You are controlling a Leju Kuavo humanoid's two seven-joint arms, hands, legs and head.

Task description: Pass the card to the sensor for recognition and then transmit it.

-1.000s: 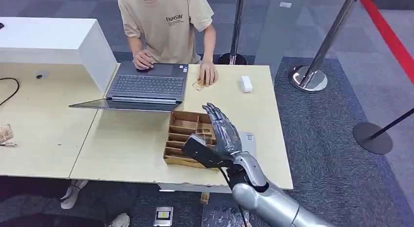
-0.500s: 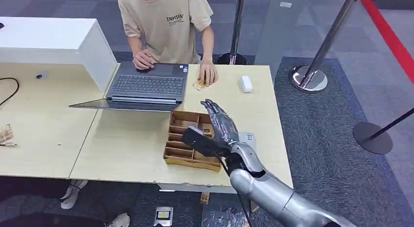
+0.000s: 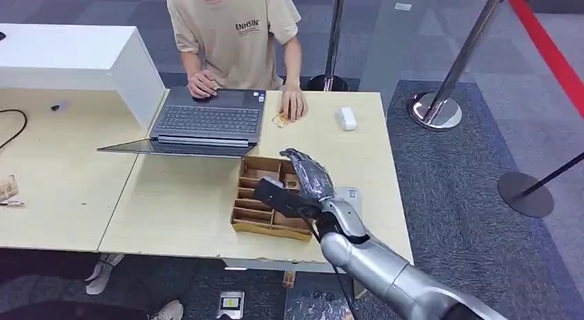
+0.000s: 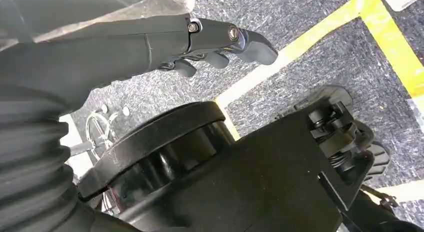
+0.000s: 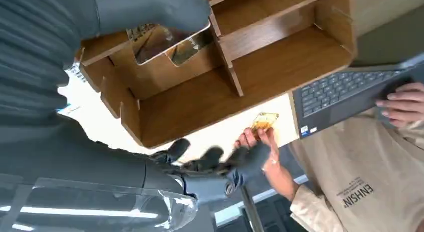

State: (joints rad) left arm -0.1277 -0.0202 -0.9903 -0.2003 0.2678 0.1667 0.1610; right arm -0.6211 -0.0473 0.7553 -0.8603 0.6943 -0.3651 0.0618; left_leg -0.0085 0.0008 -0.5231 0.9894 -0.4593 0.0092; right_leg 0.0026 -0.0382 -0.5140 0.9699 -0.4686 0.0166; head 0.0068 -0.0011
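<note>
Over the last second my right hand (image 3: 305, 184) has dropped and curled forward over the wooden organiser (image 3: 256, 199), fingers apart and holding nothing, its thumb near the card (image 5: 167, 42) standing in one compartment; I judge the pick-up imminent. My left hand (image 4: 210, 45) hangs unladen. The person's shirt (image 3: 234, 31) reads "ENHSIN".

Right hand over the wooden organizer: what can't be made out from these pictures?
- Head view: right hand covers part of the wooden organizer; contact can't be told.
- Right wrist view: thumb hides part of the card; its print is unreadable.
- Head view: item under the person's hand is too small to identify.
</note>
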